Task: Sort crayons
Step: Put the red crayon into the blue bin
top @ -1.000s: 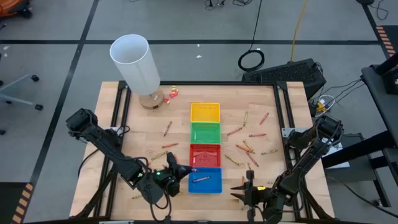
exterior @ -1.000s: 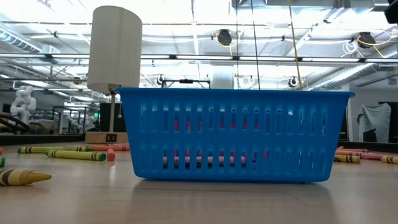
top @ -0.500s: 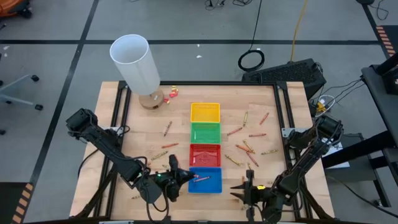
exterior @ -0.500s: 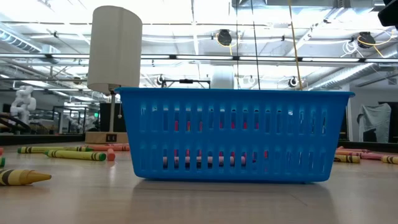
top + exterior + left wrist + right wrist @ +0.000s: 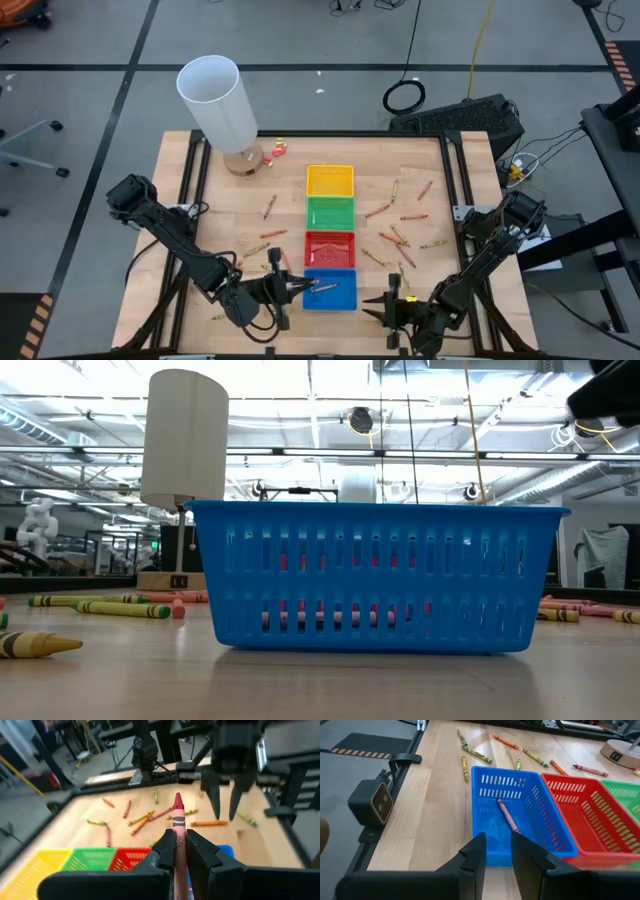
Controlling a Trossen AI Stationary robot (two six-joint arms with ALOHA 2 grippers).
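Tabletop unchanged; right gripper (image 5: 391,311) has shifted left.

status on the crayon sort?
Left pincer shut on a red crayon beside the blue tray. Right pincer empty at near edge. One crayon already in tray.

Many thin crayons (image 5: 401,217) in red, orange and yellow are spread flat on the wood on both sides of the trays. One pinkish crayon (image 5: 507,816) is laid in the blue tray. One red crayon (image 5: 177,836) is held, tip pointing forward.
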